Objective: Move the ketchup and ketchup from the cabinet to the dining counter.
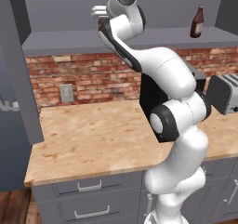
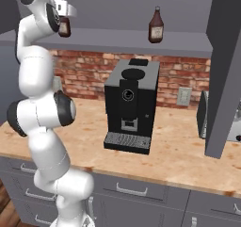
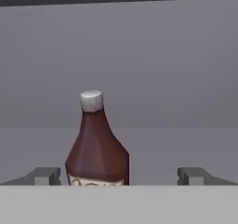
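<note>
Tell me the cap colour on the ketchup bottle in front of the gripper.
Pale grey-white cap on the ketchup bottle; hand view shows it best.

Two dark red-brown ketchup bottles stand upright, well apart, on the open cabinet's grey shelf [image 2: 179, 44]. The right bottle [image 2: 156, 26] has a pale grey cap. The left bottle [image 3: 96, 144] has a pale label.

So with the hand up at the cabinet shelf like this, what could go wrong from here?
1. In the hand view the near ketchup bottle sits left of centre between the open jaws; closing from here could push it sideways or tip it.
2. The gripper is high on the cabinet shelf; a knocked bottle might fall onto the counter below.
3. The second ketchup bottle stands apart further along, probably needing a separate reach.
</note>
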Controlling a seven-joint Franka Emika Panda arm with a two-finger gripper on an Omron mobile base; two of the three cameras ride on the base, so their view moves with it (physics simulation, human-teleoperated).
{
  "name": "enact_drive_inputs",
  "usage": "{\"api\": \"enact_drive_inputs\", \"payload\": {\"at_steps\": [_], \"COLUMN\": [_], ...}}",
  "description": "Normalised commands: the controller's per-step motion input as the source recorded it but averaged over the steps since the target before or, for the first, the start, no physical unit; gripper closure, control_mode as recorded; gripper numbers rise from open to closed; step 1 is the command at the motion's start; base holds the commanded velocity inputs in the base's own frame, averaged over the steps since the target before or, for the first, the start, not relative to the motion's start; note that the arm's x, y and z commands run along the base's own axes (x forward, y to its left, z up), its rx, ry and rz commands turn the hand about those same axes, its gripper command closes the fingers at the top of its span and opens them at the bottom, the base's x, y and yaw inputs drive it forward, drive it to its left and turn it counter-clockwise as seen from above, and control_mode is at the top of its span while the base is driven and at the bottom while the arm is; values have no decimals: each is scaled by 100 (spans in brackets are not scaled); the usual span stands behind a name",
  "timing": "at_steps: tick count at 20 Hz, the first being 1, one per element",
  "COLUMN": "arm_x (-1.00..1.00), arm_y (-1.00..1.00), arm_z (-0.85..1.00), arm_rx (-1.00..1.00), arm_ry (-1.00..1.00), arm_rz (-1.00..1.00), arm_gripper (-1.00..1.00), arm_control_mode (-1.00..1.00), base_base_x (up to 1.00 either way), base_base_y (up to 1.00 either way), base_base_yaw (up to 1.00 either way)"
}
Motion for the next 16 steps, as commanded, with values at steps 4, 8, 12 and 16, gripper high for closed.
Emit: {"api": "enact_drive_inputs", "payload": {"at_steps": [4, 8, 12, 16], "arm_x": [27, 27, 32, 29], "arm_y": [3, 6, 11, 9], "arm_z": [0, 0, 0, -1], "arm_rx": [0, 0, 0, 0], "arm_ry": [1, 2, 4, 2], "arm_rz": [0, 0, 0, 0], "arm_gripper": [-100, -100, -100, -100], "arm_control_mode": [-100, -100, -100, -100], "base_base_x": [0, 0, 0, 0], "base_base_y": [0, 0, 0, 0], "base_base_yaw": [0, 0, 0, 0]}}
